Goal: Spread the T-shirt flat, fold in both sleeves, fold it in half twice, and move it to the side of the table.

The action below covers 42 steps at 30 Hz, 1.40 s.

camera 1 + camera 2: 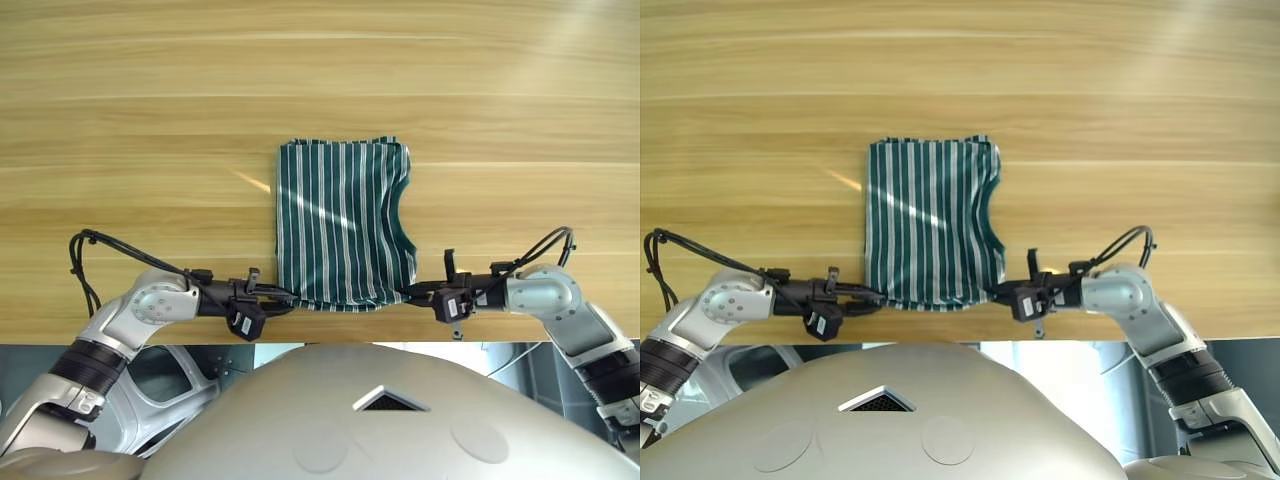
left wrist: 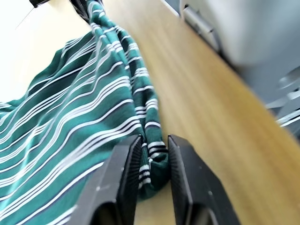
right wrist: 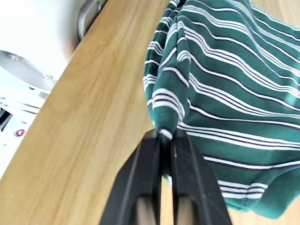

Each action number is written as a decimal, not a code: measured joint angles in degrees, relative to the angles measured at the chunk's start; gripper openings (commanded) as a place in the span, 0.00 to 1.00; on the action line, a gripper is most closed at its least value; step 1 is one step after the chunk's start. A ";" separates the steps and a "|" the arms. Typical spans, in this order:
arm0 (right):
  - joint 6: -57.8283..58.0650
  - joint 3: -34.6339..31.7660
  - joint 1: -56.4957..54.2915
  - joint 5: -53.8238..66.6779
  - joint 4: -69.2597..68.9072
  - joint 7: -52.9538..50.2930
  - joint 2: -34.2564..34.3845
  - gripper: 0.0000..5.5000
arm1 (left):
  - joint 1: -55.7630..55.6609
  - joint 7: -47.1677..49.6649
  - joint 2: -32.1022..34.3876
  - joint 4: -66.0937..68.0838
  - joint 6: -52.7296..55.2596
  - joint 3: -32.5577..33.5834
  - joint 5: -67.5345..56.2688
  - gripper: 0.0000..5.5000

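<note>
- The green, white-striped T-shirt [image 1: 343,225] is found folded into a narrow panel and laid on the wooden table [image 1: 150,120], near its front edge.
- The left gripper [image 1: 289,297] is closed on the T-shirt's near left corner, with fabric bunched between its fingers.
- The right gripper [image 1: 404,292] is clamped tight on the near right corner.

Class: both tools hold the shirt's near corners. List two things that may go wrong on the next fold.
1. The left tool and right tool each pinch only a small bunch of the shirt hem, so a corner may slip out when lifted.
2. The hem lies close to the near edge of the table; a dropped corner might hang over it.
</note>
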 measured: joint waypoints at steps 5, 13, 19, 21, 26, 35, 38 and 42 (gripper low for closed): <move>-0.05 -0.16 -0.07 1.86 -0.31 0.59 -0.13 0.01 | 0.28 -1.11 1.01 -1.11 -0.13 -0.51 -2.35 0.00; -1.21 -2.33 2.22 6.52 -3.71 2.10 -3.86 0.01 | 0.96 -1.23 3.53 -5.49 -0.06 0.83 -6.58 0.00; -1.22 -2.40 2.22 6.67 -3.73 2.10 -3.86 0.01 | 1.39 -2.44 3.67 -5.52 3.18 0.76 -7.62 0.15; -1.22 -2.41 2.23 6.67 -3.73 2.10 -3.86 0.01 | 1.47 -2.68 3.74 -5.53 4.49 0.76 -8.20 0.21; -1.22 -2.41 2.24 6.64 -3.74 2.10 -3.86 0.01 | 3.18 -2.70 4.29 -5.24 4.88 0.97 -8.14 0.34; -1.22 -2.46 2.54 6.66 -4.16 2.10 -3.88 0.01 | 6.30 -0.35 5.47 -3.31 4.32 4.69 -6.10 0.60; -1.22 -2.53 2.55 6.67 -4.16 2.10 -3.89 0.01 | 5.96 1.04 4.84 -2.42 3.35 5.27 -5.33 0.69; -1.22 -2.76 2.56 6.68 -4.17 2.09 -3.90 0.01 | 4.73 2.90 2.51 -1.38 2.04 5.11 -3.69 0.80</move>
